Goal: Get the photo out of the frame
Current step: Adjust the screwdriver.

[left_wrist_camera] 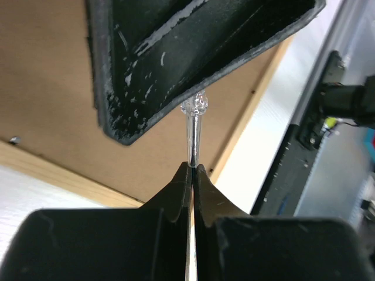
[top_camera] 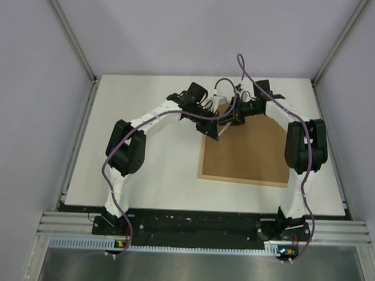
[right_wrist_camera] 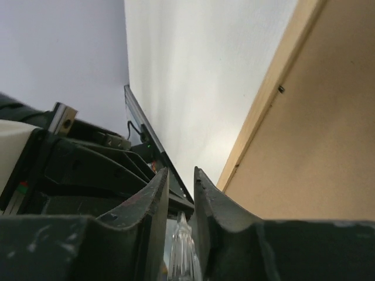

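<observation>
Pinching the tip of 1 clear rod [left_wrist_camera: 192,137] with tightly closed left fingers [left_wrist_camera: 183,182], opening right fingers around its thicker end, above the backing board [left_wrist_camera: 47,88] of the face-down frame [left_wrist_camera: 64,177].

The left arm [top_camera: 145,123] and right arm [top_camera: 301,144] rise from their bases, bend at the elbows and reach inward until the wrists almost meet. The left gripper [left_wrist_camera: 192,168] is pinched tight on the tip of a thin clear rod [left_wrist_camera: 192,137]. Facing it tip to tip, the right gripper [right_wrist_camera: 180,178] opens around the rod's other end, fingers a narrow gap apart.
</observation>
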